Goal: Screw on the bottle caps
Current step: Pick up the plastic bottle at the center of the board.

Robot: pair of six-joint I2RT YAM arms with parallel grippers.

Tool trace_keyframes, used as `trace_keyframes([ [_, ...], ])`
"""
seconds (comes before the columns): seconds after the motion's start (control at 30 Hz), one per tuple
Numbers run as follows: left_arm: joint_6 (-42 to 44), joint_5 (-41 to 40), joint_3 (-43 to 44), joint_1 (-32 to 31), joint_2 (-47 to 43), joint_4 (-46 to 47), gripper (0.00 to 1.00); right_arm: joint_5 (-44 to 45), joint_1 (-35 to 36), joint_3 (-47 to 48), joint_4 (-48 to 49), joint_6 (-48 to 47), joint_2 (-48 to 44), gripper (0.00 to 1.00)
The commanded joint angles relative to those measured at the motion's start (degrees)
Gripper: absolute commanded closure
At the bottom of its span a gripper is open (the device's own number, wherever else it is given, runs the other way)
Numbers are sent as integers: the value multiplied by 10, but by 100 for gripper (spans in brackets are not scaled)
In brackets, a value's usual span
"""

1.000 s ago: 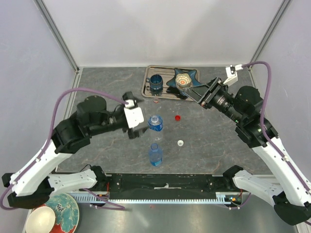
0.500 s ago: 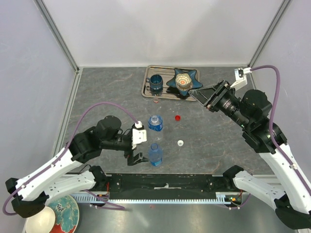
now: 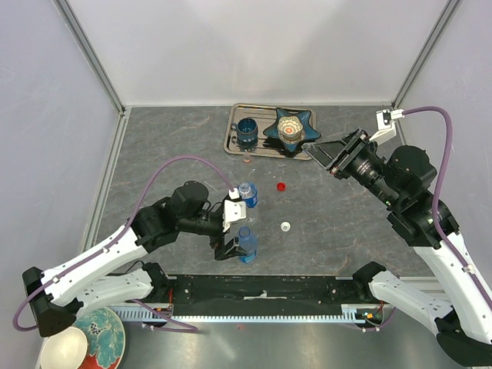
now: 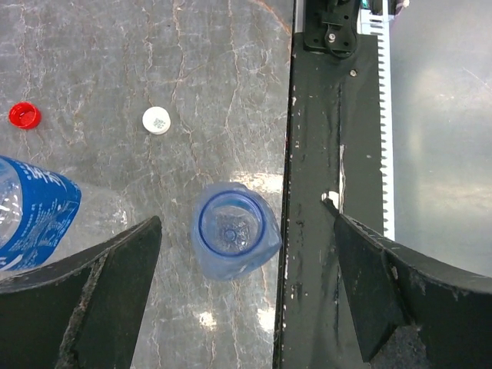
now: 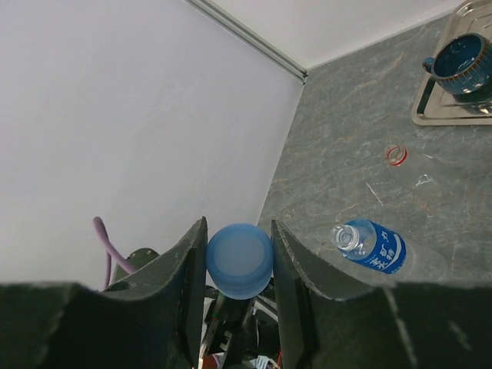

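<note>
So my left gripper [image 4: 246,224] is spread as wide as it goes, down low by the near edge of the table [image 3: 169,134]. It has one finger on each side of the clear bottle [image 4: 231,237] standing there. There's a visible gap on both sides, so it isn't actually gripping anything. That bottle's neck is open, and I'm looking straight down into it. The second bottle [image 3: 246,194], the one with the blue label, stands just beyond it toward the middle of the table, also uncapped. My right gripper [image 5: 238,231] is up off the table near the far right, over by the tray [image 3: 231,140]. It's clamped tight on the blue cap [image 5: 239,261], which sits pinched between the two fingers. The white cap [image 3: 285,227] is lying loose on the table just right of the two bottles. The red cap [image 3: 281,186] is a bit farther back, beside the labelled bottle. A dark blue cup [image 3: 247,131] sits in the tray along the far edge.
</note>
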Motion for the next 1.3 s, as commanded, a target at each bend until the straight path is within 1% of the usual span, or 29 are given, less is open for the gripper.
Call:
trace_keyframes([
  [0.0,-30,14,-9,2,24,65,0,3,1,0,9,7,-14,83],
  [0.1,-38,14,-13,2,44,79,1,2,1,-1,8,8,-22,83],
  [0.2,-33,4,-11,-1,66,66,15,-1,1,-4,8,10,-28,83],
  [0.23,-31,-2,-4,-8,74,59,27,-1,1,-6,8,11,-29,83],
  [0.3,-26,-20,9,-13,91,35,36,-3,1,-8,4,9,-34,83],
  [0.33,-27,-24,27,-20,99,26,44,-2,1,-8,1,7,-36,83],
  [0.37,-30,-31,39,-25,108,16,48,1,1,-8,-2,5,-36,83],
  [0.4,-31,-49,54,-32,134,-13,50,3,1,-6,-4,0,-38,83],
  [0.43,-31,-56,86,-45,147,-28,57,6,1,-2,-12,-6,-37,83],
  [0.5,-20,-83,124,-58,202,-86,65,23,1,14,-27,-20,-36,83],
  [0.53,-14,-91,168,-70,226,-108,74,30,1,21,-44,-26,-35,84],
  [0.6,-3,-116,206,-81,282,-138,79,53,1,42,-63,-42,-33,83],
  [0.63,-1,-125,236,-100,299,-164,83,54,0,48,-82,-47,-31,84],
  [0.7,11,-166,267,-126,340,-188,86,86,0,64,-98,-56,-30,84],
  [0.73,13,-170,299,-147,380,-211,90,94,1,70,-110,-64,-29,84],
  [0.8,11,-176,334,-161,427,-233,92,115,1,82,-123,-71,-29,83],
  [0.83,9,-176,368,-171,471,-242,93,122,1,86,-133,-78,-29,83],
  [0.87,12,-176,384,-176,492,-260,93,129,0,94,-137,-81,-29,83],
  [0.93,25,-181,413,-184,530,-268,95,143,1,99,-147,-87,-29,83],
  [0.97,28,-182,419,-185,556,-266,95,146,1,102,-150,-93,-29,83],
  [1.07,33,-182,427,-187,593,-242,94,158,1,104,-155,-101,-30,83],
  [1.1,32,-178,425,-186,599,-220,93,159,1,104,-156,-102,-31,84],
  [1.27,16,-175,410,-187,622,-165,91,167,0,106,-159,-112,-25,83],
])
